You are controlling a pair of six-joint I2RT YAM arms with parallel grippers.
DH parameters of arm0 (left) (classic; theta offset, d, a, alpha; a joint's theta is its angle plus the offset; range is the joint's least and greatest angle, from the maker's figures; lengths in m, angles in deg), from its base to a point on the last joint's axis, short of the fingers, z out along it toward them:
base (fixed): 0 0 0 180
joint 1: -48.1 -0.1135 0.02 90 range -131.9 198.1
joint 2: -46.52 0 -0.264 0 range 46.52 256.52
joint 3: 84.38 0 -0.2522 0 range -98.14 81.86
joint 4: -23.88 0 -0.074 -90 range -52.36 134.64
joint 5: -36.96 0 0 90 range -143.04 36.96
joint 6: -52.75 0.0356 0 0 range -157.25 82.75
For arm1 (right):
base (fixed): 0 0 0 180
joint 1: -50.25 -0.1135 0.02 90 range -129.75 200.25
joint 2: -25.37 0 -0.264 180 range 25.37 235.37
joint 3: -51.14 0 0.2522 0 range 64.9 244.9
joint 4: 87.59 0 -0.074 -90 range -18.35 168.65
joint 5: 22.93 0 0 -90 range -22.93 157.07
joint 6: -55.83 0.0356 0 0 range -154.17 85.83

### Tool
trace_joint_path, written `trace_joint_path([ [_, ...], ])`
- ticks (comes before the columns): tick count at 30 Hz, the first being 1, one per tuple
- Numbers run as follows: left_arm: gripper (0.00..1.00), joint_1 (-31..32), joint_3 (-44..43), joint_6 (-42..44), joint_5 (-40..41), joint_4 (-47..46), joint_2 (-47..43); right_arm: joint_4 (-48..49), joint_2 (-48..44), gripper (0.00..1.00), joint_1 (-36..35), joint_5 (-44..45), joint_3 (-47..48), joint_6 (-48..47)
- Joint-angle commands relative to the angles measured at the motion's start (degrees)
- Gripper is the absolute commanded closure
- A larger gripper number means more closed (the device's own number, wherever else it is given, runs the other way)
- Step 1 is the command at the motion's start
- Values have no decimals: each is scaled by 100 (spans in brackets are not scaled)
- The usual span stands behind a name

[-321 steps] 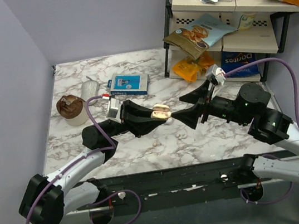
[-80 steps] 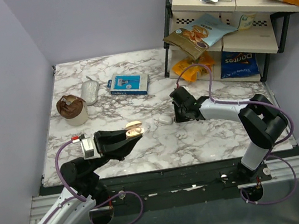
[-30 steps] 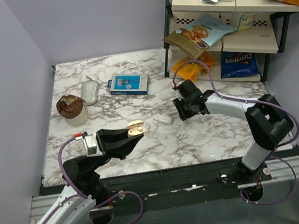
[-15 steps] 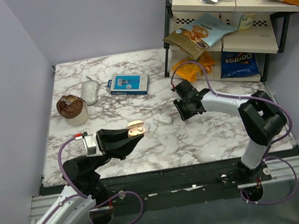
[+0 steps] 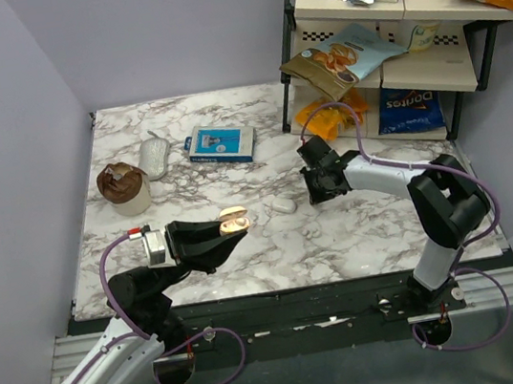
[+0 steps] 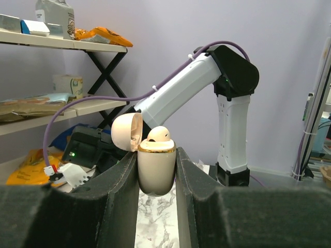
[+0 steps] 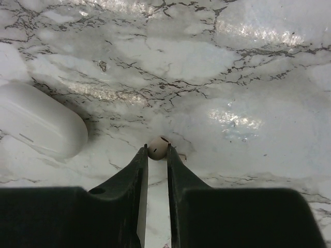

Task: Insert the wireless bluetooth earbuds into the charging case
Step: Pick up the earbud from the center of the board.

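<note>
Right tool (image 7: 156, 153): jaws narrower than a second ago, flanking loose earbud (image 7: 157, 146), centre frame, on bench (image 7: 243, 77); contact unconfirmed, pickup likely beginning. Left tool (image 6: 156, 155): clamped on open case (image 6: 156, 175).

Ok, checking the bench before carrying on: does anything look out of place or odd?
One earbud lies loose on the table beside a white oval case, outside the open charging case. On the shelf, a crumpled snack bag droops over the edge.
</note>
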Motion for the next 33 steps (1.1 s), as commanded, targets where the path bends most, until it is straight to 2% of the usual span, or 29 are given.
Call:
trace_joint_path([
  [1,100,34,6,-85,-13,-162,-25,-32,37,99,-34,-189,-151,1281],
  [8,100,42,-11,-85,13,-101,-7,557,-728,99,27,-278,-846,3724],
  [9,100,42,-29,-94,13,-92,-7,592,-816,96,54,-295,-881,4075],
  [10,100,42,-38,-77,22,-66,-16,610,-825,85,71,-243,-890,4200],
  [12,100,51,-38,-77,31,-57,-25,584,-817,72,89,-199,-803,4263],
  [13,100,51,-38,-85,31,-57,-16,506,-773,61,98,-138,-750,4219],
  [16,100,60,-38,-77,39,-57,-25,191,-650,50,115,-15,-425,3756],
  [19,100,60,-38,-59,31,-48,-7,-83,-588,46,115,74,-135,3019],
  [21,100,60,-29,-50,31,-48,10,-180,-527,45,115,91,40,2551],
  [23,100,69,-29,-50,22,-40,19,-250,-483,48,115,-32,129,1699],
  [28,100,60,-38,3,31,48,10,-478,-702,55,89,135,-29,223],
  [33,100,69,-38,11,13,-4,142,-664,-816,55,10,101,-116,-465],
])
